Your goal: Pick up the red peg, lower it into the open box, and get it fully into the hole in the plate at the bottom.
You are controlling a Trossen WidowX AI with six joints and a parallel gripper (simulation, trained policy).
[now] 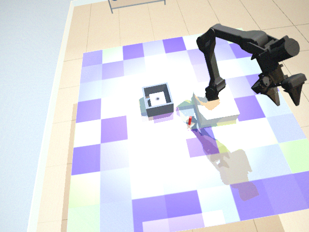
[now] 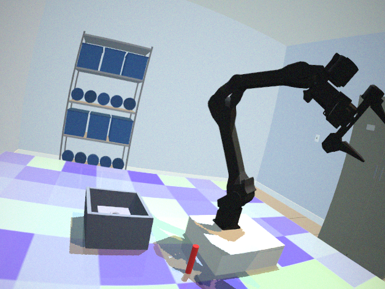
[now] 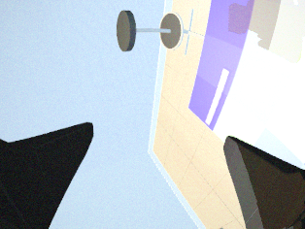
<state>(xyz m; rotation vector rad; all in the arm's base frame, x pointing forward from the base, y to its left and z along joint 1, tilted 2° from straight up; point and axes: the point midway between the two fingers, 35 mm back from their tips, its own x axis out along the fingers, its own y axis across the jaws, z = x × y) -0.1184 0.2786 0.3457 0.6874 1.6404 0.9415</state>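
The red peg [image 1: 190,120] [image 2: 192,259] stands upright on the checkered floor, between the box and the near corner of the white base block. The open dark grey box [image 1: 161,109] [image 2: 118,232] stands to the left of the peg. On its bottom lies a white plate [image 1: 161,95] [image 2: 105,209] with a small round hole [image 1: 157,98]; in the exterior view the box wall partly hides the plate. My gripper [image 1: 287,104] [image 3: 159,137] is wide open and empty. It hangs high in the air at the far right, well away from peg and box. Neither shows in the wrist view.
The white base block [image 1: 224,110] [image 2: 261,239] carries the arm, just right of the peg. A shelf rack [image 2: 105,74] with blue bins stands at the back wall. A grey-green cabinet [image 2: 351,192] stands at the right. The wrist view shows floor, wall and a dark round object [image 3: 126,31].
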